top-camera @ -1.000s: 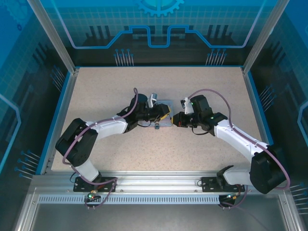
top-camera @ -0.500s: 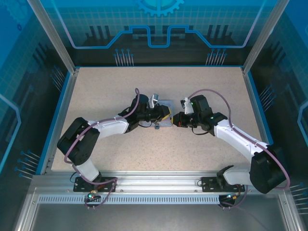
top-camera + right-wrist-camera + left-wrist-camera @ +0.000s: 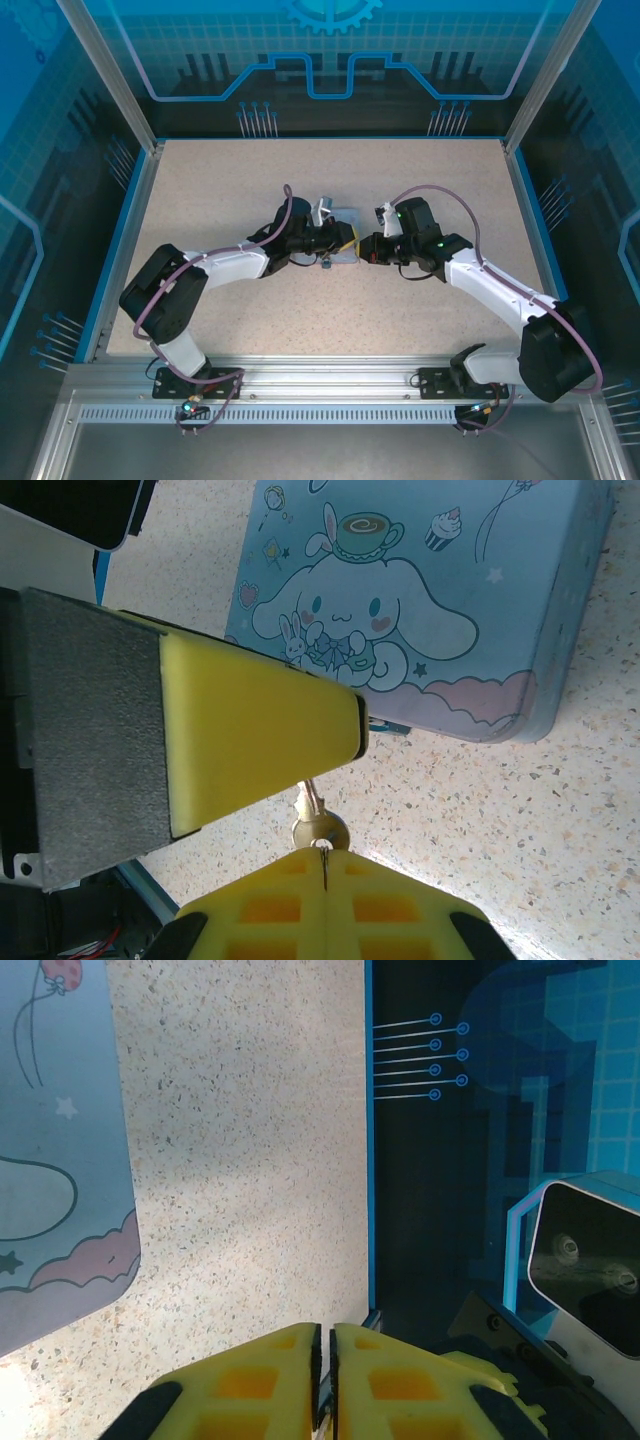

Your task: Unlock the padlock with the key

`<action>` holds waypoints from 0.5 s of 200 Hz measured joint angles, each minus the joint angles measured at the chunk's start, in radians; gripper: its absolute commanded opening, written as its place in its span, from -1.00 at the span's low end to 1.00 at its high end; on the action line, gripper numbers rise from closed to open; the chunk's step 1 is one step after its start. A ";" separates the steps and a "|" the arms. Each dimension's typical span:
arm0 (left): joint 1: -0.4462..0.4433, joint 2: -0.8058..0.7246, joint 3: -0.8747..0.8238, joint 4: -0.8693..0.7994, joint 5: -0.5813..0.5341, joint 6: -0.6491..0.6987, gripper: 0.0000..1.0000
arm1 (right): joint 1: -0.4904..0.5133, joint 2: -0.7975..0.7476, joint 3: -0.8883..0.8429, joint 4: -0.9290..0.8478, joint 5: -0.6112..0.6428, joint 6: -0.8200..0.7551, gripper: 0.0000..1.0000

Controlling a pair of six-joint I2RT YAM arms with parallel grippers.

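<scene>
In the right wrist view the key [image 3: 320, 830] hangs well above the table. Its round head sits at the tips of my right gripper [image 3: 322, 850], which is shut on the thin ring through the head. The blade runs up behind a yellow finger [image 3: 260, 730] of the left gripper. My left gripper [image 3: 326, 1326] has its pads nearly together, with a thin grey sliver of the key [image 3: 324, 1415] between them. From above, the left gripper [image 3: 346, 244] and the right gripper [image 3: 362, 250] meet tip to tip mid-table. The padlock is hidden.
A pale blue tin [image 3: 430, 600] with a white cartoon rabbit lies flat just beyond the grippers, also visible as the tin [image 3: 50, 1160] beside the left fingers and the tin [image 3: 341, 214] from above. The speckled table [image 3: 420, 180] ends at blue walls.
The left gripper's jaws have drawn together, and the left arm has edged slightly right toward the right gripper. The right arm has stayed put.
</scene>
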 measured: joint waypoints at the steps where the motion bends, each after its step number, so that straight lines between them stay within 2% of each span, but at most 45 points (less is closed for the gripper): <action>1: 0.000 0.000 0.000 0.000 0.000 0.000 -0.79 | 0.000 0.000 0.000 0.000 0.000 0.000 -1.00; 16: 0.000 0.000 0.000 -0.001 0.000 0.002 -0.83 | 0.000 0.000 0.000 0.000 0.000 0.000 -1.00; 31: 0.000 0.001 0.000 -0.005 -0.003 0.001 -1.00 | 0.000 0.000 0.000 0.000 0.000 0.000 -1.00; 54: 0.000 0.004 0.000 -0.010 -0.005 0.003 -1.00 | 0.000 0.000 0.000 -0.001 0.000 0.000 -0.95; 65: 0.000 0.005 0.000 -0.011 -0.006 0.003 -1.00 | -0.001 -0.002 0.000 -0.002 0.001 0.002 -0.64; 74: 0.000 0.005 0.000 -0.012 -0.007 0.003 -1.00 | -0.004 -0.007 0.000 -0.005 0.002 0.004 -0.15; 79: 0.000 0.005 0.000 -0.011 -0.007 0.004 -1.00 | -0.008 -0.014 0.000 -0.008 0.002 0.011 0.05; 100: 0.000 0.004 0.000 -0.011 -0.020 0.008 -1.00 | -0.050 -0.066 0.000 -0.016 -0.008 0.026 0.63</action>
